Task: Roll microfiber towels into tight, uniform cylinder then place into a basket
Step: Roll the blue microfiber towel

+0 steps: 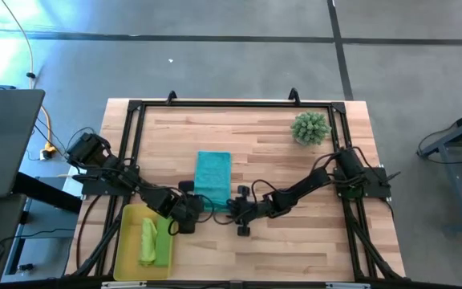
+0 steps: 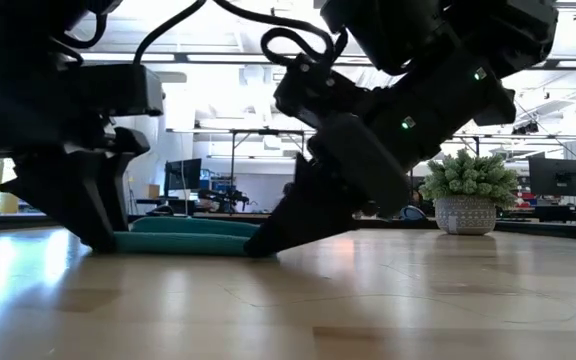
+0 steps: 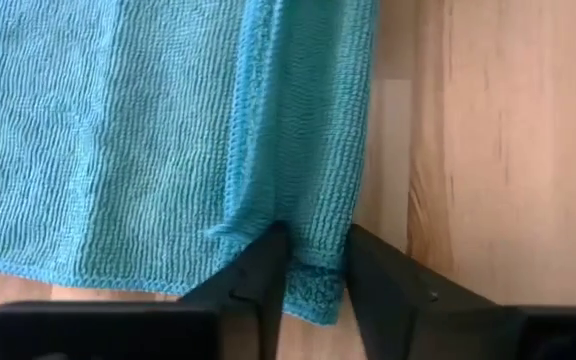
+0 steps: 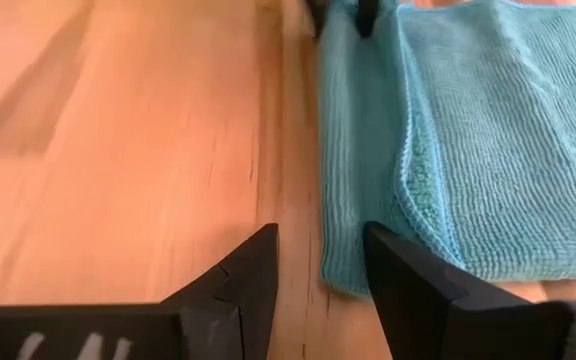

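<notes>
A teal microfiber towel lies flat on the wooden table, with a fold turned over along its near edge. My left gripper is at the towel's near left corner, shut on that fold. My right gripper stands open at the near right corner. One of its fingers is over bare wood and the other is over the cloth; I cannot tell whether they touch it. The yellow basket at the near left holds lime green towels. My left gripper pinches the folded strip at the teal towel's near left corner between its two fingers, which stand on either side of the strip's width. The fingers slant down from the table's left. The cloth bunches narrower between them, and the rest of the towel lies flat on the table.
A spiky green plant in a pot stands at the far right. A black frame runs around the table's edges. Bare wood lies near the towel and to its right.
</notes>
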You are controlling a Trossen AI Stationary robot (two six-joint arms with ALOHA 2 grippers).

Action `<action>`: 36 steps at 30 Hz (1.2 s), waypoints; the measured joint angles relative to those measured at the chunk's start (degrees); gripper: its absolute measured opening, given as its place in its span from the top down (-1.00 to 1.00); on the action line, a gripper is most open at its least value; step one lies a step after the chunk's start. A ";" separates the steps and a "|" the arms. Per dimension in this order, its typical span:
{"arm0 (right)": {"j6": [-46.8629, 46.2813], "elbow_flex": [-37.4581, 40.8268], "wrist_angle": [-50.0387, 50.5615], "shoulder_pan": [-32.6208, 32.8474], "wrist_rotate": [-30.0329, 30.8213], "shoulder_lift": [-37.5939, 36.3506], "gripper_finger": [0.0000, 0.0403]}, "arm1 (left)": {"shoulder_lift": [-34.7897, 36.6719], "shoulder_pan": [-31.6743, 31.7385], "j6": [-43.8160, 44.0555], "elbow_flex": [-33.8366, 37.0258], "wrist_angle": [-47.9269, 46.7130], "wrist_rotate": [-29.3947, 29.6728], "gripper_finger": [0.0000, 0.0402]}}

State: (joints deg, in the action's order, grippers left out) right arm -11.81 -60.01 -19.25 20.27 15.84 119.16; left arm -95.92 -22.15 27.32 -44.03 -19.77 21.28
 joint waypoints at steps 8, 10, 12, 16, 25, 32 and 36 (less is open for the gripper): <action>6.54 -0.15 3.62 0.09 0.18 -0.58 0.39 | -0.04 0.02 0.55 0.09 -0.23 0.66 0.93; 7.78 -0.15 3.66 0.10 0.83 -0.58 0.47 | -0.04 0.02 0.11 0.09 -0.22 0.47 0.97; 8.05 -0.16 4.11 0.22 1.98 -0.60 0.59 | -0.04 0.02 -0.82 0.09 -0.15 -0.38 0.97; 6.11 -0.17 5.26 0.17 2.62 -0.67 0.88 | -0.02 -0.24 -0.89 0.09 0.24 -0.80 0.95; -5.72 -1.84 5.72 -0.39 -6.56 -0.65 0.99 | 2.12 -0.35 5.52 0.22 1.92 -9.79 0.95; -12.13 -5.89 6.86 -0.42 -17.40 -0.38 0.99 | 7.75 -0.39 12.77 0.22 1.47 -12.70 0.95; -12.38 -8.24 9.17 -0.42 -17.93 -0.43 1.00 | 9.68 -0.39 19.23 0.14 -1.19 -11.68 0.95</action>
State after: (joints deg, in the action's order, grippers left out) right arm -24.20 -68.25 -10.08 19.86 -2.09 118.74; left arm -86.23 -22.55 46.55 -43.89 -20.96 9.60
